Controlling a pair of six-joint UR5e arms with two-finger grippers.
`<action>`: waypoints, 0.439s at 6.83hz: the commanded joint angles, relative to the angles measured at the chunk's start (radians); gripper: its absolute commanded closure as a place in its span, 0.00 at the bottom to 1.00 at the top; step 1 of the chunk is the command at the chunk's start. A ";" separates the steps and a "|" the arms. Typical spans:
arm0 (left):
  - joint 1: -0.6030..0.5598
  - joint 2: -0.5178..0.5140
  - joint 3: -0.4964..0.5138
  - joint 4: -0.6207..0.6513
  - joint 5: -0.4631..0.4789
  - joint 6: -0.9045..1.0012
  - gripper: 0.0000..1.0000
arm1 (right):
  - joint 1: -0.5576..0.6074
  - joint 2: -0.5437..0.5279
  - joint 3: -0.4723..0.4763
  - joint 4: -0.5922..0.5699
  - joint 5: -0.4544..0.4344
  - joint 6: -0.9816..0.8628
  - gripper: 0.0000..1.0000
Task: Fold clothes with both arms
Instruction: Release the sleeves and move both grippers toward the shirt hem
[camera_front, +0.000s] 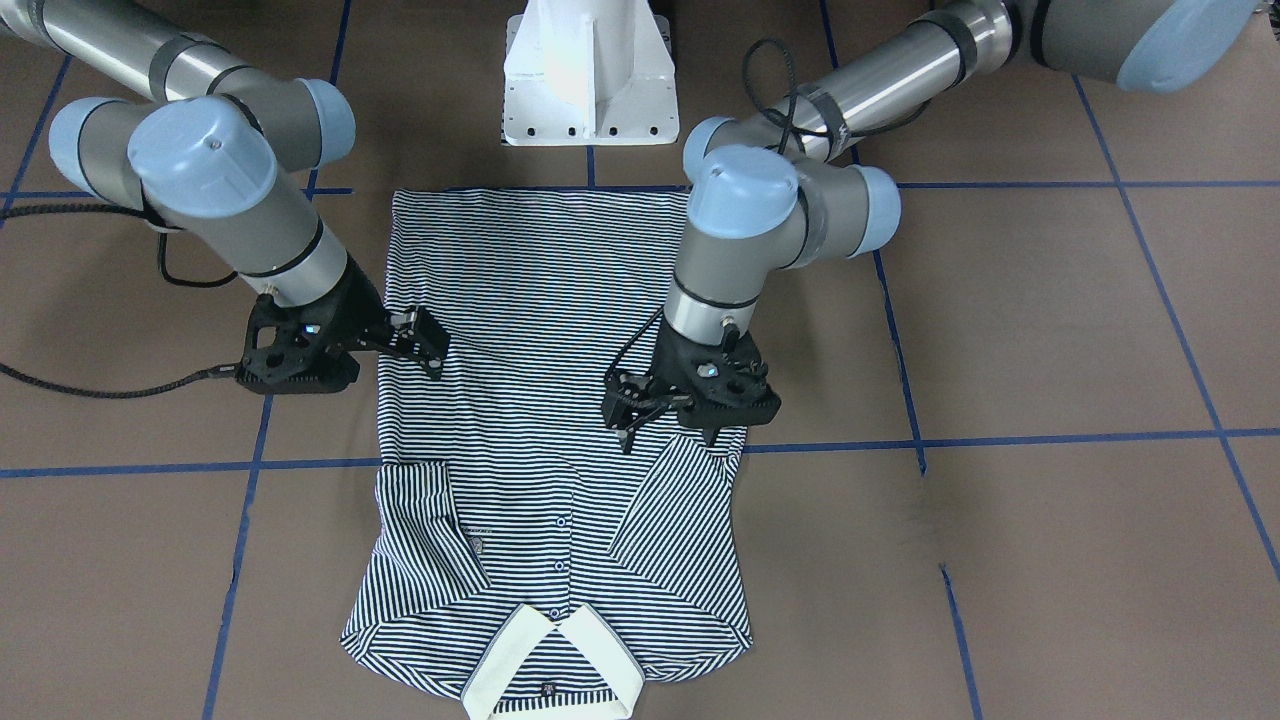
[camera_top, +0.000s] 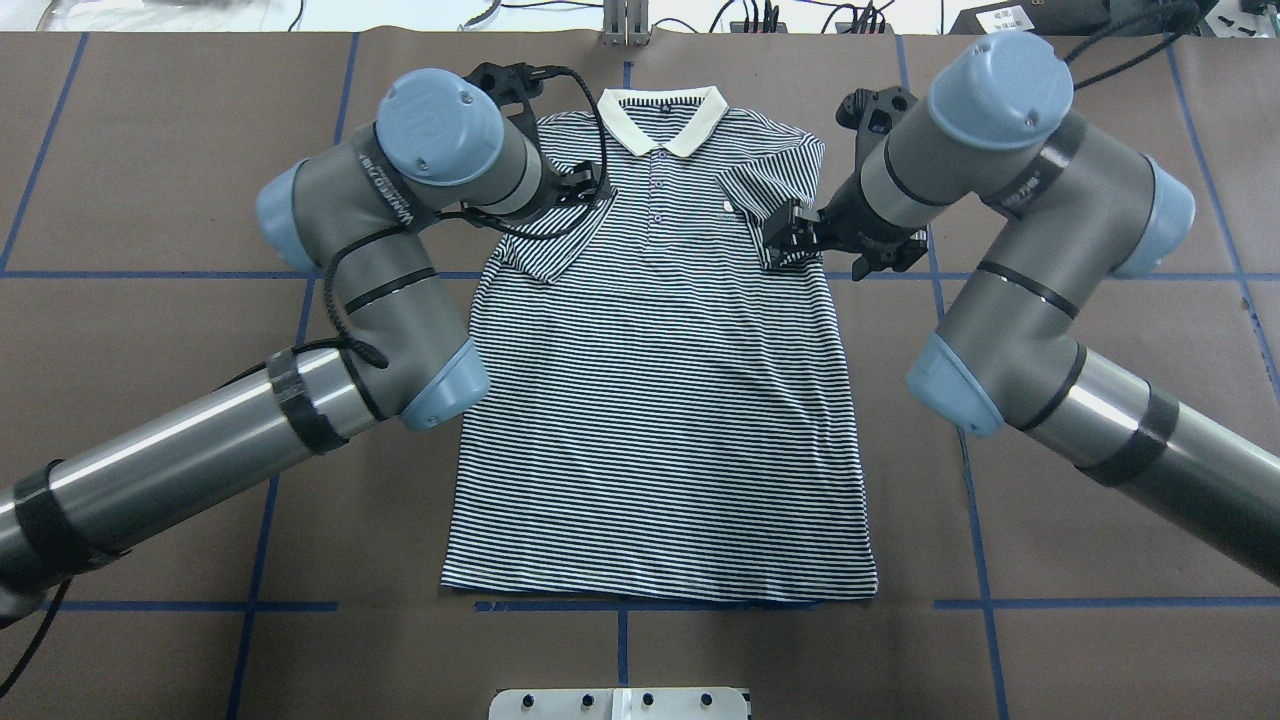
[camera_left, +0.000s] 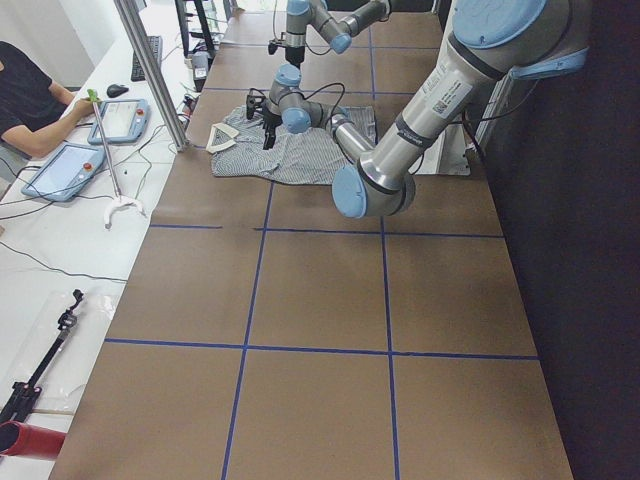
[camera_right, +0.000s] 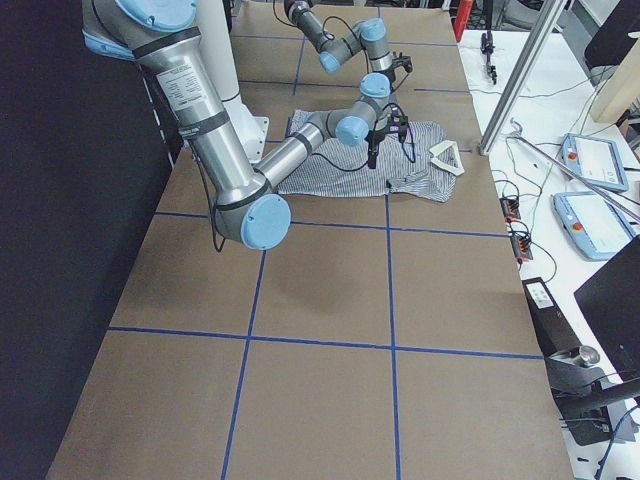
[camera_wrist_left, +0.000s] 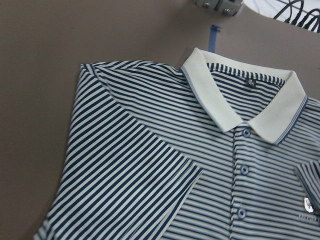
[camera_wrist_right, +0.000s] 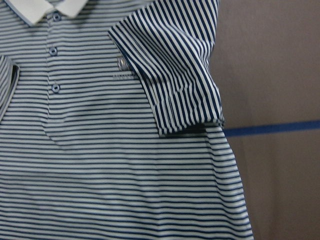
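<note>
Overhead exterior check: shirt flat, both sleeves turned in, grippers holding nothing

Far left: the left arm (camera_top: 380, 260) comes in cut off at the frame edge, elbow bent over the brown table (camera_top: 150, 150). Its wrist joint covers most of the left gripper (camera_top: 585, 185), so only black tips and a cable show from above. The front-facing view is clearer: fingers spread, nothing between them, moving well above the shirt. There is no contact with the cloth.

Centre: the polo shirt (camera_top: 650, 400) lies face up and flat, collar (camera_top: 660, 115) toward the far edge, hem toward the robot. Both short sleeves are folded inward onto the chest. The left sleeve lies diagonally, its shoulder end hidden under the left wrist. Buttons (camera_top: 657, 185) run down the placket. The chest logo (camera_top: 727, 207) is small and sits right against the edge of the right sleeve (camera_top: 775, 175). Its lettering is unreadable even in the right wrist view.

Right: the right gripper (camera_top: 785, 240) is well above the table, fingers apart, holding nothing. Neither tip touches fabric. The right arm (camera_top: 1000, 250) runs off the frame edge.

Bottom edge: white pedestal base (camera_top: 620, 703), only its top strip in frame. In the side views the shirt and grippers are too small for detail.
</note>
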 joint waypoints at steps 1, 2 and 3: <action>0.005 0.196 -0.348 0.160 -0.049 0.046 0.00 | -0.242 -0.218 0.215 0.001 -0.234 0.184 0.00; 0.005 0.234 -0.417 0.168 -0.048 0.045 0.00 | -0.342 -0.301 0.280 0.044 -0.305 0.279 0.00; 0.013 0.233 -0.428 0.171 -0.042 0.043 0.00 | -0.410 -0.378 0.297 0.109 -0.333 0.350 0.00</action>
